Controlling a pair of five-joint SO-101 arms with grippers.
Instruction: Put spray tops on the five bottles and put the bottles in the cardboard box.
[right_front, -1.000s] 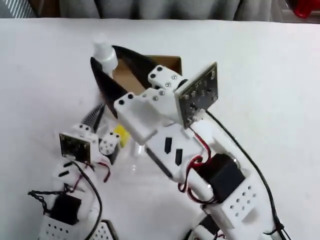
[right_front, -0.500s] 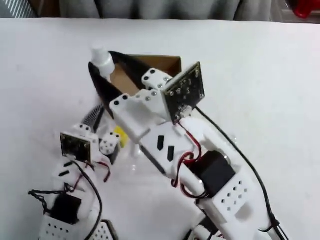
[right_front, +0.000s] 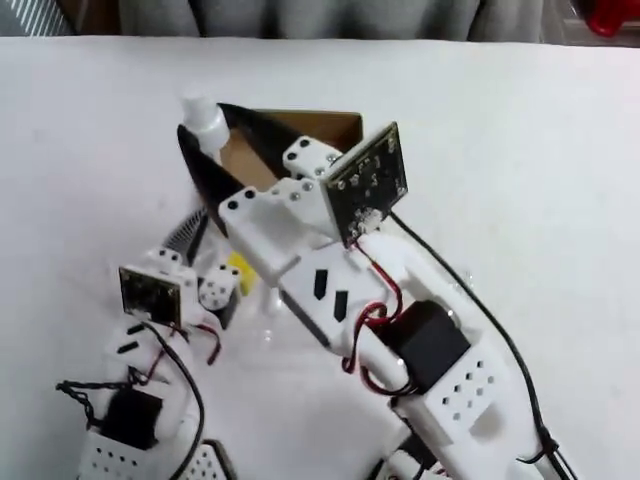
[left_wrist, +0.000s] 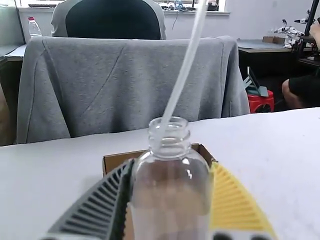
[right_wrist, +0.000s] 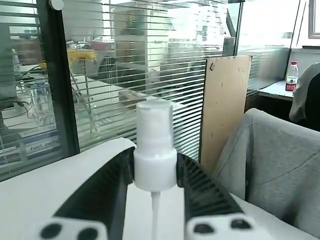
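Spray top (right_wrist: 155, 150) clamped between right fingers (right_wrist: 201, 192), bottle (left_wrist: 170, 192) between left fingers (left_wrist: 102, 204)

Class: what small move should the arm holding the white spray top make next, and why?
Probably lower the right gripper: the thin tube of its white spray top enters the clear plastic bottle, yet the neck is uncapped.

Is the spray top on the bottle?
Not yet. The bottle has a bare neck, only the tube in it; the right end effector holds the spray top.
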